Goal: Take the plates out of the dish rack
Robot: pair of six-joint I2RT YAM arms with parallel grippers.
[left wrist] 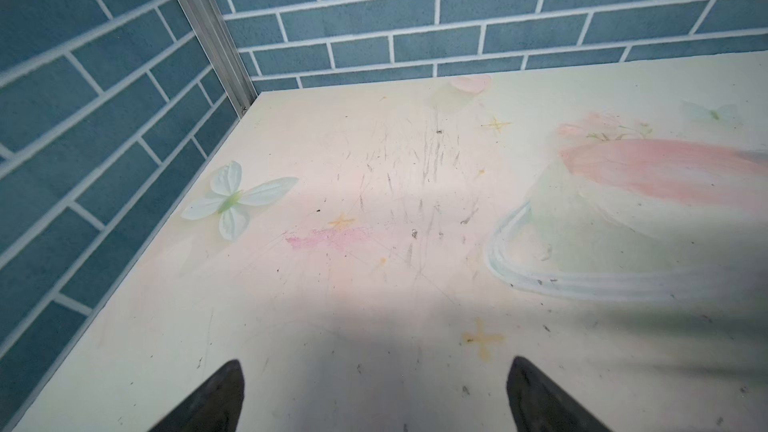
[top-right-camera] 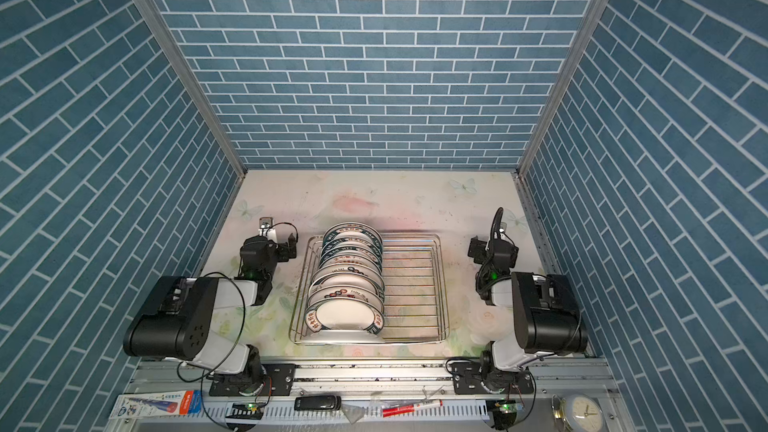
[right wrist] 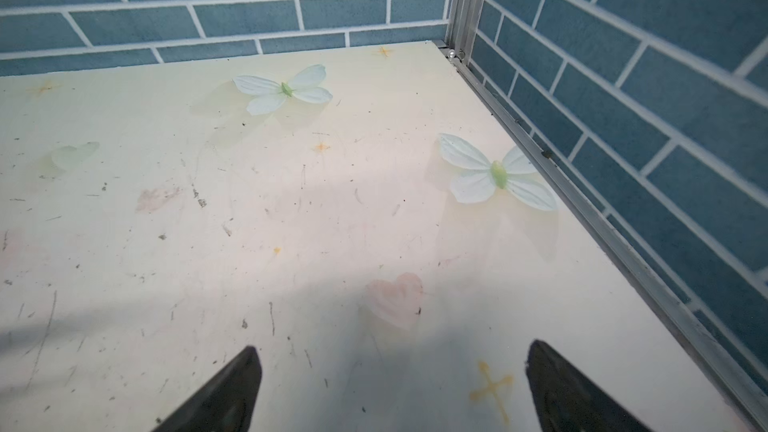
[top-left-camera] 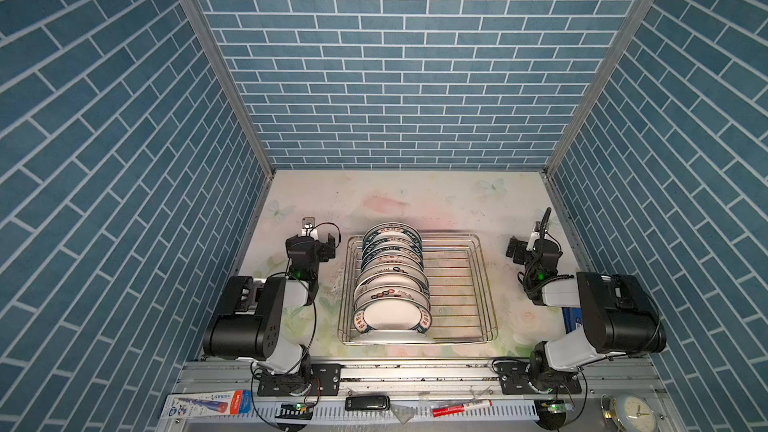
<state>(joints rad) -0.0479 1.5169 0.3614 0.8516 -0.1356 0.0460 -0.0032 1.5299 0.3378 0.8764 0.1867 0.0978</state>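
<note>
The dish rack (top-left-camera: 457, 284) (top-right-camera: 415, 284), a shiny wire basket, sits mid-table in both top views. Several white plates (top-left-camera: 390, 280) (top-right-camera: 345, 280) stand on edge in a row along its left side, some with dark green lettered rims. My left gripper (top-left-camera: 311, 241) (top-right-camera: 270, 243) hovers left of the rack's far end, open and empty. My right gripper (top-left-camera: 534, 245) (top-right-camera: 494, 249) hangs right of the rack, also open and empty. In the wrist views the left gripper (left wrist: 376, 361) and right gripper (right wrist: 394, 344) show spread fingertips over bare tabletop; the rack and plates are out of those views.
Blue brick walls enclose the pastel floral table (top-left-camera: 415, 201) on three sides. On the front rail lie a toothpaste box (top-left-camera: 208, 405), a black device (top-left-camera: 368, 402), a red marker (top-left-camera: 461, 408) and a clock (top-left-camera: 633, 413). The rack's right half holds nothing.
</note>
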